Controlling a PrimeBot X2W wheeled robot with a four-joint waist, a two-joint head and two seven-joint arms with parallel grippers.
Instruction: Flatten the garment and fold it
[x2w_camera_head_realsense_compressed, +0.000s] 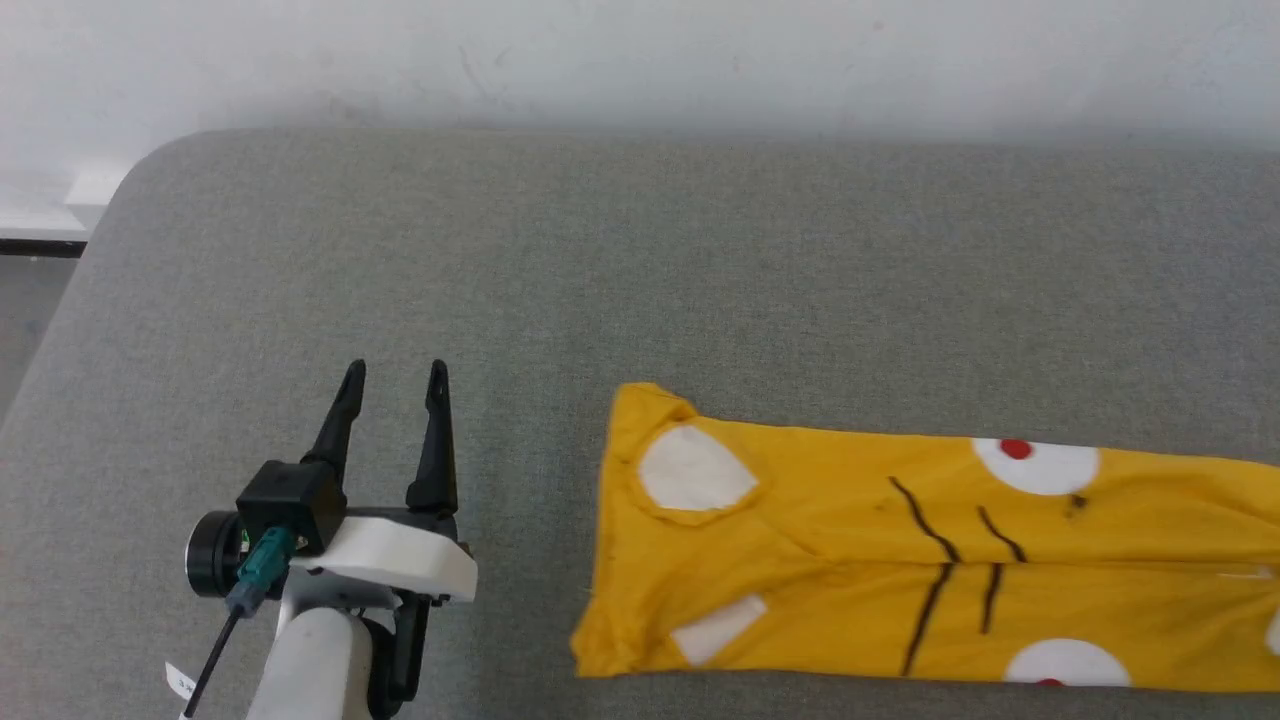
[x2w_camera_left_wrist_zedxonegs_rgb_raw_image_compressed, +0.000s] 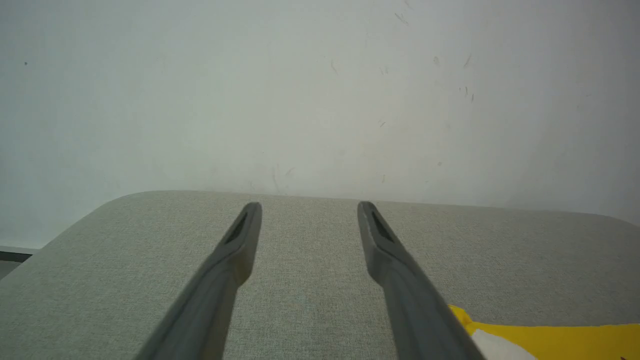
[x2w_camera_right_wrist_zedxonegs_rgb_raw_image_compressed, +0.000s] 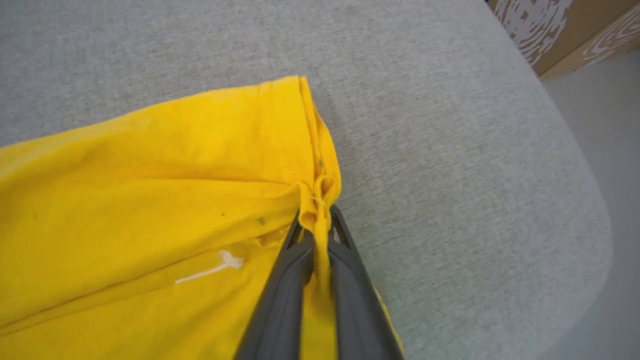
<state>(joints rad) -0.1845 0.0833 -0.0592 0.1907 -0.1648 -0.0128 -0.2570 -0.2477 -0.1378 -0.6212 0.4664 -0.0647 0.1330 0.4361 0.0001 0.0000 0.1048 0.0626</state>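
The garment (x2w_camera_head_realsense_compressed: 900, 560) is a bright yellow T-shirt with white patches, black lines and red marks, lying as a long folded band on the grey cushion, running off the head view's right edge. My left gripper (x2w_camera_head_realsense_compressed: 395, 385) hovers open to the garment's left, apart from it, nothing between its fingers; its own view catches a yellow corner of the garment (x2w_camera_left_wrist_zedxonegs_rgb_raw_image_compressed: 550, 335) at lower right beside the left gripper (x2w_camera_left_wrist_zedxonegs_rgb_raw_image_compressed: 310, 210). In the right wrist view my right gripper (x2w_camera_right_wrist_zedxonegs_rgb_raw_image_compressed: 316, 217) is shut on a bunched fold at the hemmed end of the garment (x2w_camera_right_wrist_zedxonegs_rgb_raw_image_compressed: 150, 200).
The grey fabric cushion (x2w_camera_head_realsense_compressed: 600, 280) has a rounded far-left corner and a white wall (x2w_camera_head_realsense_compressed: 640, 60) behind it. Its rounded edge (x2w_camera_right_wrist_zedxonegs_rgb_raw_image_compressed: 590, 235) drops off close to the right gripper, with floor and a wood-patterned panel (x2w_camera_right_wrist_zedxonegs_rgb_raw_image_compressed: 555, 30) beyond.
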